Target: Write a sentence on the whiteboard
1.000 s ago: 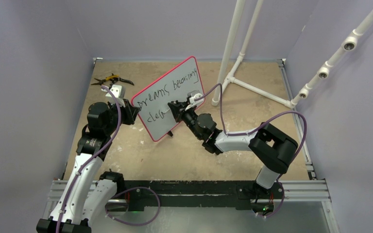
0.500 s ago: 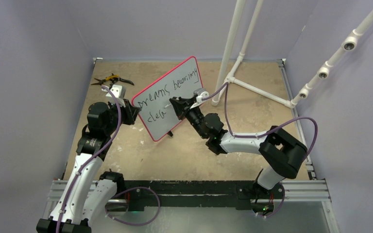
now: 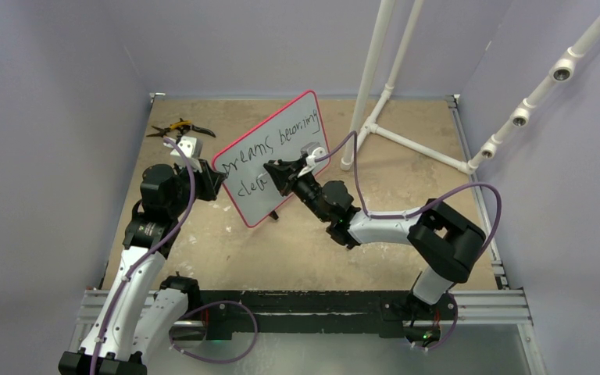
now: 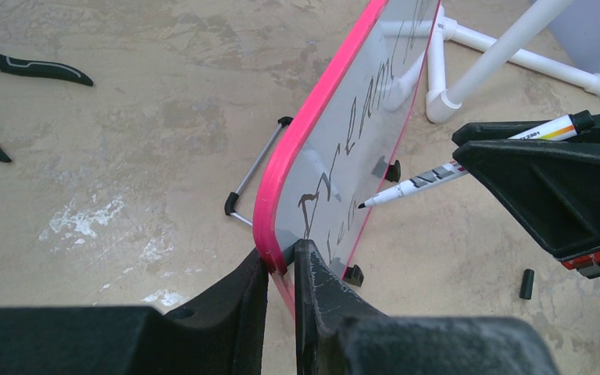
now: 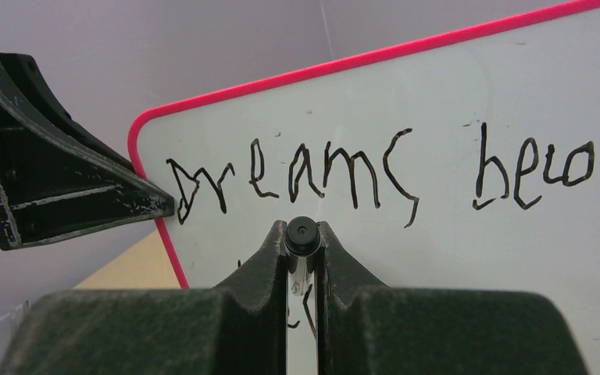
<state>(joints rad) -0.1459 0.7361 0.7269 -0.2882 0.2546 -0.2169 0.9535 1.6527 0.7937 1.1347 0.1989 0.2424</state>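
The whiteboard (image 3: 259, 205) stands tilted on its black feet, pink rim around it. The sentence (image 3: 277, 143) reads "Dreams becoming" on the upper line, with "clea" below; "Dreams becom" shows in the right wrist view (image 5: 312, 176). My left gripper (image 3: 212, 181) is shut on the board's left rim (image 4: 269, 226). My right gripper (image 3: 269, 173) is shut on a white marker (image 4: 453, 168), whose black end shows between its fingers (image 5: 302, 234). The marker's tip (image 4: 362, 205) is at or just off the board's face by the lower line.
Black-and-yellow pliers (image 3: 178, 127) lie at the far left of the table. A white pipe frame (image 3: 375, 78) stands behind the board on the right. A small black cap (image 4: 526, 283) lies on the table below my right gripper. The board's wire stand (image 4: 254, 176) sticks out behind it.
My right gripper drew back to the right with the marker, then returned left to the lower line. The left gripper and the board have stayed still.
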